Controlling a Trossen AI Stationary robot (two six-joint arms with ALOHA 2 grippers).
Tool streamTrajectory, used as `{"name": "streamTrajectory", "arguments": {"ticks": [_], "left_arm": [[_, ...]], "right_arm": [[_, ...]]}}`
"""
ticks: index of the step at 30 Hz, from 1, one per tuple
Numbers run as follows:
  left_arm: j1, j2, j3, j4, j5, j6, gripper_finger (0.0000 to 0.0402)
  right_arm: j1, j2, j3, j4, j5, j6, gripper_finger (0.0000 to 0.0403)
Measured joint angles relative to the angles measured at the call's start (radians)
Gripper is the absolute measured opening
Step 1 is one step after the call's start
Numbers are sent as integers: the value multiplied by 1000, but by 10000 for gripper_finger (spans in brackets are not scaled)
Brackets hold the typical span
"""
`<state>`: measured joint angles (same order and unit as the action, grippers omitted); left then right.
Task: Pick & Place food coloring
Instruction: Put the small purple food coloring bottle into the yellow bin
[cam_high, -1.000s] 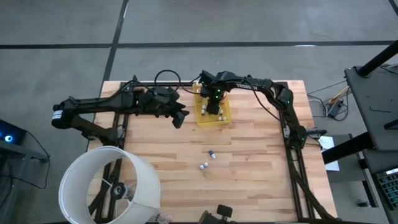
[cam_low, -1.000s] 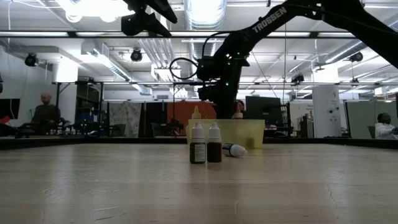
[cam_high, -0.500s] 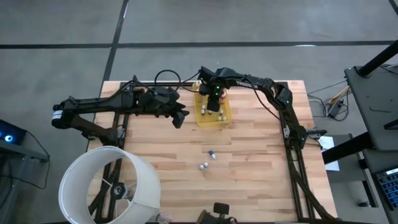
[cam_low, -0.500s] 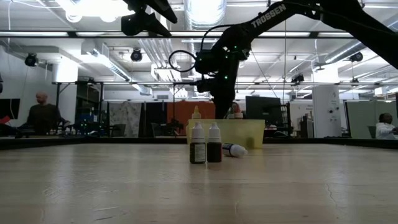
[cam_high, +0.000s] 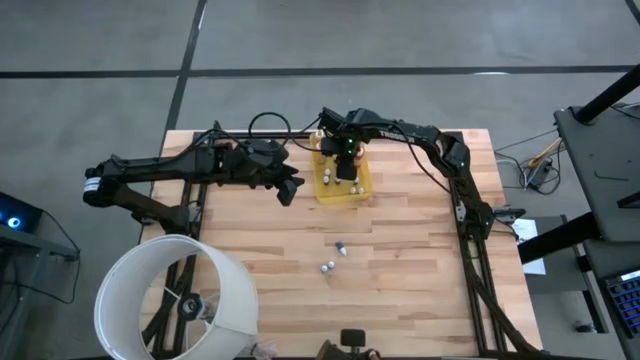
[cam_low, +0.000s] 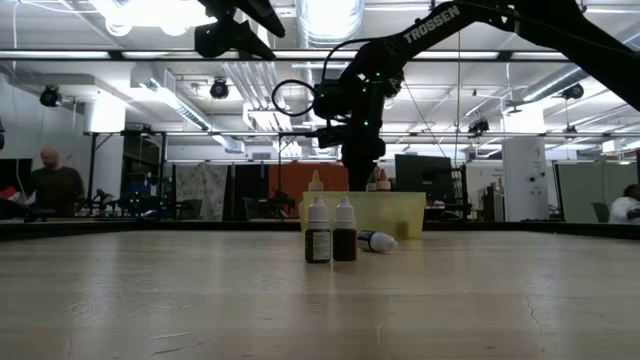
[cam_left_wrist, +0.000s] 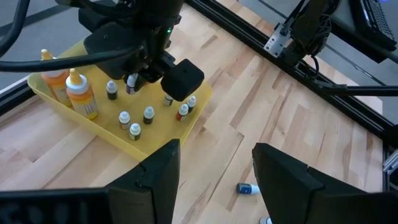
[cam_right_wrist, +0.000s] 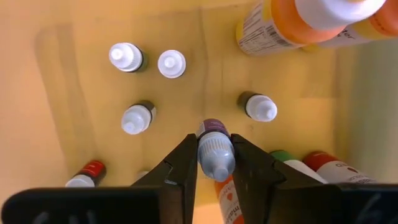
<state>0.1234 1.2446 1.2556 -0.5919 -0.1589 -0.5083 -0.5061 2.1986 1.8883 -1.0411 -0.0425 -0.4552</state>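
Observation:
The food coloring bottles are tiny, with white caps. Several stand in the yellow tray (cam_high: 343, 193) (cam_left_wrist: 155, 144) at the table's far middle. Three more are out on the table: two upright (cam_low: 318, 232) (cam_low: 344, 231) and one lying on its side (cam_low: 377, 240) (cam_left_wrist: 249, 188). My right gripper (cam_high: 345, 163) (cam_right_wrist: 214, 157) points down over the tray, shut on a purple-labelled bottle (cam_right_wrist: 215, 149). My left gripper (cam_high: 290, 188) (cam_left_wrist: 214, 174) hangs open to the left of the tray, touching nothing. My right gripper pinches the purple-labelled bottle between its two fingers at the white cap and neck (cam_right_wrist: 215, 155), coming from above and pointing down. The bottle stays upright inside the tray's outline, among the other small bottles. Whether its base touches the tray floor I cannot tell.
Two bigger orange bottles (cam_right_wrist: 292, 25) (cam_left_wrist: 81, 93) stand at the tray's far end. More small bottles lie at the tray's near end (cam_right_wrist: 323, 165). A large white round shade (cam_high: 175, 300) covers the near left corner. Bare wood (cam_high: 400, 250) lies between the tray and the near edge.
My right gripper, with the bottle between its fingers, has swung from a tilt to point straight down and has risen a little over the tray. A person beyond the table has walked toward the left.

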Motion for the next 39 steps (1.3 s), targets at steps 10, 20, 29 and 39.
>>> {"name": "streamTrajectory", "arguments": {"ticks": [10, 20, 29, 39], "left_arm": [[0, 0, 0, 0, 0, -1, 174], [0, 0, 0, 0, 0, 2, 174], [0, 0, 0, 0, 0, 3, 174], [0, 0, 0, 0, 0, 3, 174]], "right_arm": [[7, 0, 3, 4, 2, -23, 76], [16, 3, 2, -1, 17, -28, 77], [16, 3, 6, -3, 19, -26, 75], [22, 4, 38, -7, 15, -16, 74]]}}
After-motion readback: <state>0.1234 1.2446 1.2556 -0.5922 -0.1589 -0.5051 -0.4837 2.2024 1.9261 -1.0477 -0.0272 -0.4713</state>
